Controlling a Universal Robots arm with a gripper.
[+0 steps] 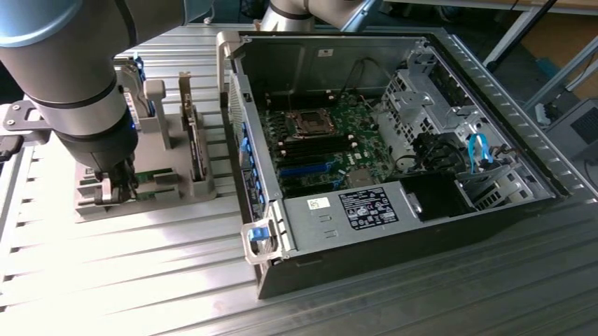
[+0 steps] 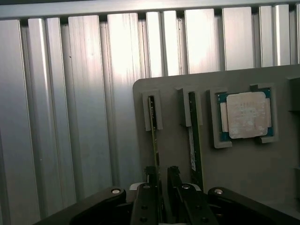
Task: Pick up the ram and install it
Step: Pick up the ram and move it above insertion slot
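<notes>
While the end effector hung low over the grey holder, it sat squarely in line with the ram. It was not clamped on the stick but merely set around it.

The ram stood on its long edge in the holder, its far end seated in a small bracket, and it looked fully seated rather than lifted. A second stick stood just beside it, parallel and not touching. Past that, the processor lay flat in its own recess. The holder rested on the ribbed metal surface, to the exterior view's left of the open case. Inside the case, the motherboard showed long dark memory slots beside the socket.

The step in hand looked like the grasp at the holder. Doing it well would have meant centring the end effector across the ram's thin width, so that contact fell evenly on both flat faces and not on a corner. The neighbouring stick left little room on that side, so any sideways drift risked knocking it. The grip wanted to be firm enough that the board could not pivot. Any pull was best kept straight along the bracket, since a tilted pull would likely have wedged the ram in the holder.
</notes>
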